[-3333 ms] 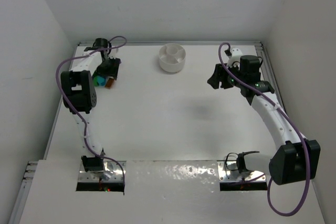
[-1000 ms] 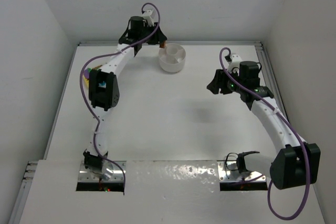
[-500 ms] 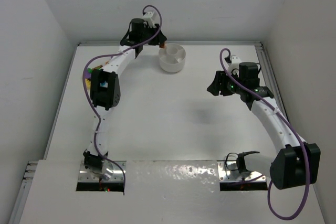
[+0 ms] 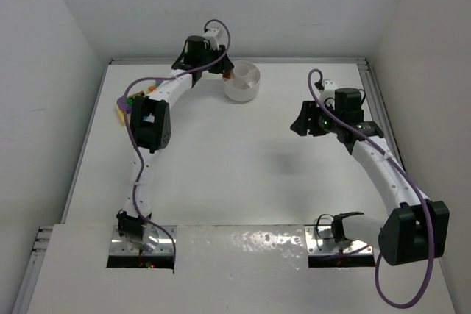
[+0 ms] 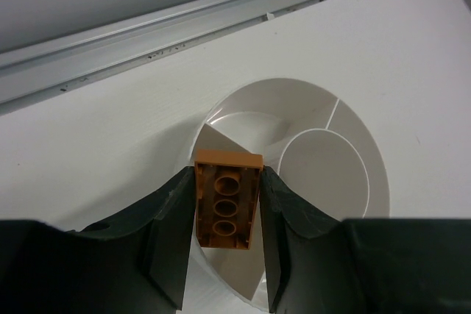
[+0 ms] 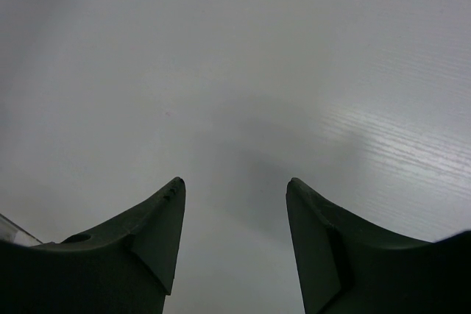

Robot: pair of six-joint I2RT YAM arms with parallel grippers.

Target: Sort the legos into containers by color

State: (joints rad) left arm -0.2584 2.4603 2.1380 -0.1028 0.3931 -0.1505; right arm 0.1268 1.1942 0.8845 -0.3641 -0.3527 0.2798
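In the top view, the left pincer (image 4: 225, 70) is at the upper middle of the frame, just beside the left rim of the white dish (image 4: 246, 87). A small orange brick (image 4: 229, 73) shows at its tip. The right pincer (image 4: 297, 122) hangs at the middle right, well apart from the dish, so the left arm is clearly the nearer one. Some other bricks (image 4: 121, 106) lie at the left edge of the counter (image 4: 221, 174).

In the left wrist view, the left pincer (image 5: 227, 176) is clamped on the orange brick (image 5: 227, 200). The long axis of the brick runs up and down the frame, parallel to the fingers. It hangs over the lower-left wedge section of the dish (image 5: 294, 104), inside the rim and left of the round centre. To let go here looks sufficient.

In the right wrist view, the right pincer (image 6: 234, 182) stands apart with nothing between the fingers, above bare counter (image 6: 294, 71).
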